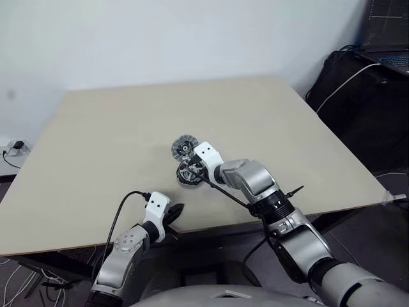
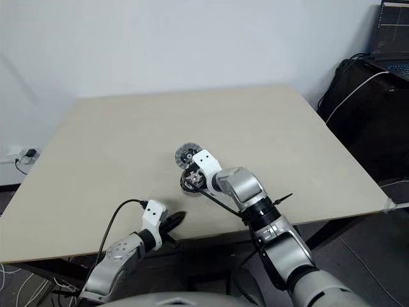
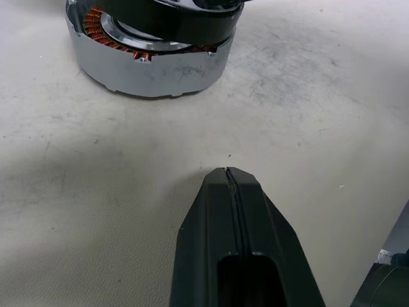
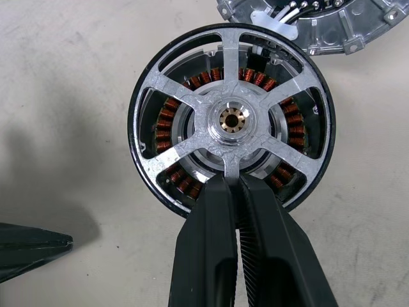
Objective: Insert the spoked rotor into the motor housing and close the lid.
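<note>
The spoked rotor [image 4: 231,119], a black-rimmed wheel with silver spokes and a brass hub, lies on top of the motor housing [image 3: 147,70]. The housing's copper windings [image 4: 167,121] show between the spokes. From the left wrist view the rotor [image 3: 179,22] sits slightly tilted on the housing. My right gripper [image 4: 235,182] is shut on the rotor's rim at one spoke. The lid [image 1: 184,148], ribbed face up, lies on the table just behind the housing [image 1: 188,174]. My left gripper [image 3: 227,173] is shut and empty, resting low near the table's front edge [image 1: 176,211], short of the housing.
The pale wooden table [image 1: 115,147] spreads wide around the parts. A black bag with a white cable [image 1: 358,83] and a laptop [image 1: 390,57] stand off the table at the far right. A wall socket [image 1: 16,147] is at the left.
</note>
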`<move>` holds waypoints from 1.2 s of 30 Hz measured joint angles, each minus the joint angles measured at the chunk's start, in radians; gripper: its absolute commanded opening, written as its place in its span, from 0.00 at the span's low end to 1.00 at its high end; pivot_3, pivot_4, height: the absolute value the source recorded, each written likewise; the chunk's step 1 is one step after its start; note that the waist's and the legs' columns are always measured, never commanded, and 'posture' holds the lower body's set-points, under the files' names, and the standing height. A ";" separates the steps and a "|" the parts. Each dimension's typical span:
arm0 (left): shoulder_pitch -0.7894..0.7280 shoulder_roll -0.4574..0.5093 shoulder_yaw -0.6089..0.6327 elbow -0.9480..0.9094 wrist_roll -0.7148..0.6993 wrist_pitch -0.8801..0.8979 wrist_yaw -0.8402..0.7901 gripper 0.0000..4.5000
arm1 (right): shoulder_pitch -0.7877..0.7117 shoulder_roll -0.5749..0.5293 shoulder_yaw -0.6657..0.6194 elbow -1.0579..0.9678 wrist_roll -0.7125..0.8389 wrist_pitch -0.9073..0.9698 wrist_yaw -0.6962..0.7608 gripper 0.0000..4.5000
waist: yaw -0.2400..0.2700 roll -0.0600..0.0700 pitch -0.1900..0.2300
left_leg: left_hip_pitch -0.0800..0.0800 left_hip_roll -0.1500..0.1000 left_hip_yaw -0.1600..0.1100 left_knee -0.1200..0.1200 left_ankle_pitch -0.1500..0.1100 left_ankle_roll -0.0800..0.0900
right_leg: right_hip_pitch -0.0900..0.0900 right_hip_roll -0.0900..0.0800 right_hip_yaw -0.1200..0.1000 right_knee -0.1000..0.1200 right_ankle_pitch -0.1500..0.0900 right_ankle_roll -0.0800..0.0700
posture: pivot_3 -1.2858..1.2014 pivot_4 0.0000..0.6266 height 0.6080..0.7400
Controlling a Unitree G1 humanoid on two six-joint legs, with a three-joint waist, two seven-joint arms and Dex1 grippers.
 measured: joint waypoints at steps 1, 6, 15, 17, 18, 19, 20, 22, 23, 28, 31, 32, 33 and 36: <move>0.000 0.000 0.000 0.000 0.000 0.000 0.000 0.00 | 0.000 0.000 0.000 0.003 -0.002 -0.002 0.001 0.06 | 0.000 0.000 0.000 | 0.000 0.000 0.000 0.000 0.000 0.000 | 0.000 0.000 0.000 0.000 0.000 0.000 | 0.52 0.00 1.00; 0.000 -0.001 0.000 0.000 0.000 0.000 0.000 0.00 | 0.000 0.008 -0.003 0.009 -0.003 -0.017 0.001 0.40 | 0.000 0.000 0.000 | 0.000 0.000 0.000 0.000 0.000 0.000 | 0.000 0.000 0.000 0.000 0.000 0.000 | 0.52 0.00 1.00; 0.005 -0.001 0.000 0.000 0.000 -0.001 -0.001 0.00 | 0.001 0.007 -0.087 -0.133 0.003 -0.015 -0.031 0.40 | 0.002 0.000 0.000 | 0.000 0.000 0.000 0.000 0.000 0.000 | 0.000 0.000 0.000 0.000 0.000 0.000 | 0.52 0.00 1.00; 0.005 0.000 0.000 0.000 0.000 -0.001 -0.002 0.00 | 0.012 0.009 -0.121 -0.181 0.000 -0.034 -0.060 0.40 | 0.003 0.000 0.000 | 0.000 0.000 0.000 0.000 0.000 0.000 | 0.000 0.000 0.000 0.000 0.000 0.000 | 0.52 0.00 1.00; 0.005 0.000 0.000 0.000 0.000 -0.001 -0.002 0.00 | 0.019 0.013 -0.133 -0.199 -0.001 -0.046 -0.075 0.40 | 0.003 0.000 0.000 | 0.000 0.000 0.000 0.000 0.000 0.000 | 0.000 0.000 0.000 0.000 0.000 0.000 | 0.52 0.00 1.00; 0.005 0.000 0.000 0.000 0.000 -0.001 -0.002 0.00 | 0.030 0.020 -0.155 -0.215 -0.001 -0.066 -0.092 0.36 | 0.003 0.000 0.000 | 0.000 0.000 0.000 0.000 0.000 0.000 | 0.000 0.000 0.000 0.000 0.000 0.000 | 0.52 0.00 1.00; 0.004 0.000 0.000 0.000 0.000 -0.001 -0.003 0.00 | 0.039 0.031 -0.179 -0.229 0.000 -0.079 -0.109 0.32 | 0.004 0.000 0.000 | 0.000 0.000 0.000 0.000 0.000 0.000 | 0.000 0.000 0.000 0.000 0.000 0.000 | 0.52 0.00 1.00; 0.003 0.001 0.000 0.000 0.000 0.000 -0.003 0.00 | 0.056 0.046 -0.223 -0.265 0.003 -0.097 -0.134 0.19 | 0.004 0.000 0.000 | 0.000 0.000 0.000 0.000 0.000 0.000 | 0.000 0.000 0.000 0.000 0.000 0.000 | 0.52 0.00 1.00; 0.003 0.002 0.000 0.000 0.000 0.000 -0.004 0.00 | 0.066 0.050 -0.239 -0.284 0.005 -0.104 -0.141 0.13 | 0.004 0.000 0.000 | 0.000 0.000 0.000 0.000 0.000 0.000 | 0.000 0.000 0.000 0.000 0.000 0.000 | 0.52 0.00 1.00; 0.000 0.006 0.000 0.000 0.000 0.000 -0.006 0.00 | 0.099 0.057 -0.263 -0.315 0.009 -0.137 -0.163 0.00 | 0.003 0.000 0.000 | 0.000 0.000 0.000 0.000 0.000 0.000 | 0.000 0.000 0.000 0.000 0.000 0.000 | 0.52 0.00 1.00; -0.005 0.007 0.000 0.000 0.000 0.000 -0.011 0.00 | 0.129 0.050 -0.239 -0.314 -0.013 -0.242 -0.174 0.00 | 0.003 0.000 0.000 | 0.000 0.000 0.000 0.000 0.000 0.000 | 0.000 0.000 0.000 0.000 0.000 0.000 | 0.52 0.00 1.00; -0.005 0.007 0.000 0.000 0.000 0.000 -0.012 0.00 | 0.139 0.049 -0.228 -0.312 -0.023 -0.268 -0.174 0.00 | 0.002 0.000 0.000 | 0.000 0.000 0.000 0.000 0.000 0.000 | 0.000 0.000 0.000 0.000 0.000 0.000 | 0.52 0.00 1.00; -0.006 0.007 0.000 0.000 0.000 0.000 -0.012 0.00 | 0.149 0.049 -0.214 -0.306 -0.032 -0.291 -0.174 0.00 | 0.002 0.000 0.000 | 0.000 0.000 0.000 0.000 0.000 0.000 | 0.000 0.000 0.000 0.000 0.000 0.000 | 0.52 0.00 1.00; -0.007 0.008 0.000 0.000 0.000 0.000 -0.013 0.00 | 0.177 0.054 -0.169 -0.274 -0.048 -0.346 -0.173 0.00 | 0.001 0.000 0.000 | 0.000 0.000 0.000 0.000 0.000 0.000 | 0.000 0.000 0.000 0.000 0.000 0.000 | 0.52 0.00 1.00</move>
